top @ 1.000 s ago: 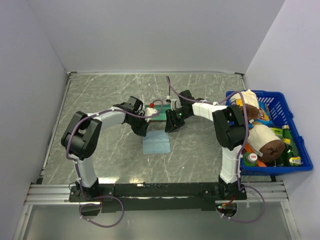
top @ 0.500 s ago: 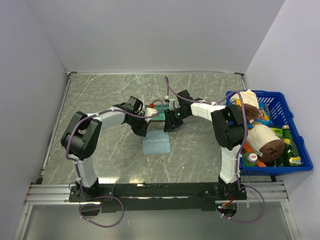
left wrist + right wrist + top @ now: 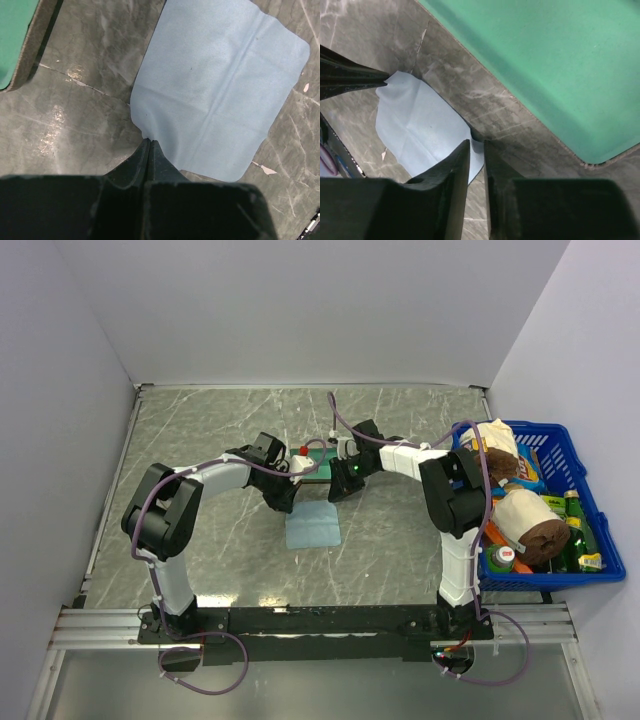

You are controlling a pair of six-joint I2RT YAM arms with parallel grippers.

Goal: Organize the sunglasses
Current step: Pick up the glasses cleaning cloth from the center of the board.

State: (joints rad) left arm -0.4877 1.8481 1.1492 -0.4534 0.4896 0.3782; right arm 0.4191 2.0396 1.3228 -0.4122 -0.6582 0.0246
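Observation:
The light blue cloth [image 3: 312, 528] lies flat on the table in front of the open case [image 3: 322, 462], which has a green lining. My left gripper [image 3: 289, 505] is shut on the cloth's far left corner; in the left wrist view [image 3: 149, 141] its tips pinch the cloth [image 3: 220, 85]. My right gripper [image 3: 334, 502] is at the far right corner. In the right wrist view [image 3: 476, 142] its fingers stand a narrow gap apart, with the raised corner of the cloth [image 3: 415, 130] between the tips. The case also shows there [image 3: 545, 65]. The sunglasses are out of view.
A blue basket [image 3: 592, 508] full of bottles, packets and rolls stands at the right edge of the table. White walls close in the left, back and right. A corner of the case [image 3: 15, 40] shows in the left wrist view.
The right arm has shifted slightly to the left, toward the cloth's corner. The left arm and the cloth have stayed put.

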